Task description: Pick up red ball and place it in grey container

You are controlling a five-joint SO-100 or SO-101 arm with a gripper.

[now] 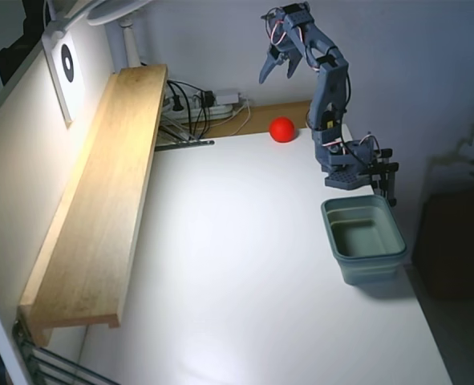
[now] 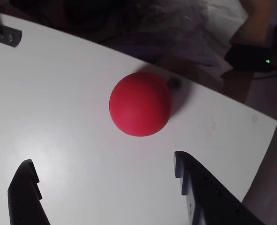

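While the gripper (image 2: 105, 171) hangs raised above the far edge of the white table (image 1: 245, 265) with its jaws spread wide and nothing between them, the red ball (image 2: 139, 104) lies on the tabletop just beyond the fingertips in the wrist view, roughly centred on the gap but a little toward the right-hand finger. In the fixed view the gripper (image 1: 278, 62) sits well above the red ball (image 1: 281, 128), which rests near the table's back edge beside the arm's base, so the step in hand looks like the descent onto the ball. To do it well, I judge the arm should come down and reach forward until the ball's widest part sits between the fingers, keeping them wide until both flank it, since a round ball will roll off if one tip nudges it first. The grey container (image 1: 363, 238) stands empty at the table's right edge, well apart from the ball
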